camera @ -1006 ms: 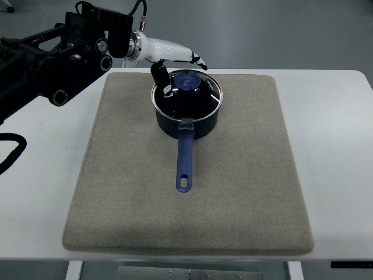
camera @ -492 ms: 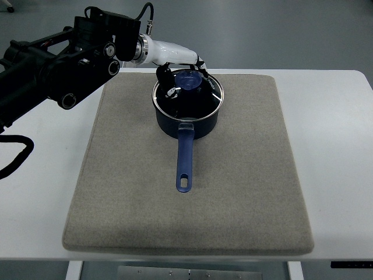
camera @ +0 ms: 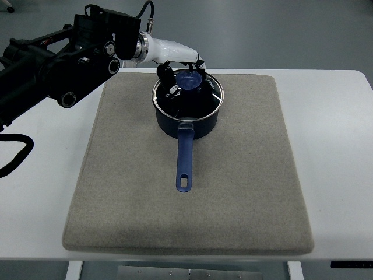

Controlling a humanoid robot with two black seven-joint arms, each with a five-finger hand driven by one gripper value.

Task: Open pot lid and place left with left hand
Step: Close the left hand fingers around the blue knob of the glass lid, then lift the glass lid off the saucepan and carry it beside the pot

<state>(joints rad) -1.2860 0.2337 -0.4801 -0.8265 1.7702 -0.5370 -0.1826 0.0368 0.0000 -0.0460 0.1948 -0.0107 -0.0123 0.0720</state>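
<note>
Left hand (camera: 178,73) fingers curled around the blue knob (camera: 188,80) of the glass lid (camera: 187,96), seated on the dark-blue saucepan (camera: 187,119) on the grey mat (camera: 245,175).

My left hand (camera: 178,70) curls round the knob (camera: 188,81) of the lid (camera: 187,95), on the pot (camera: 187,119).

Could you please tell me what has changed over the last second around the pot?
The left robot hand shifted right, closing around the blue knob of the glass lid. The dark blue saucepan and grey mat stayed put; the lid remains on.
</note>
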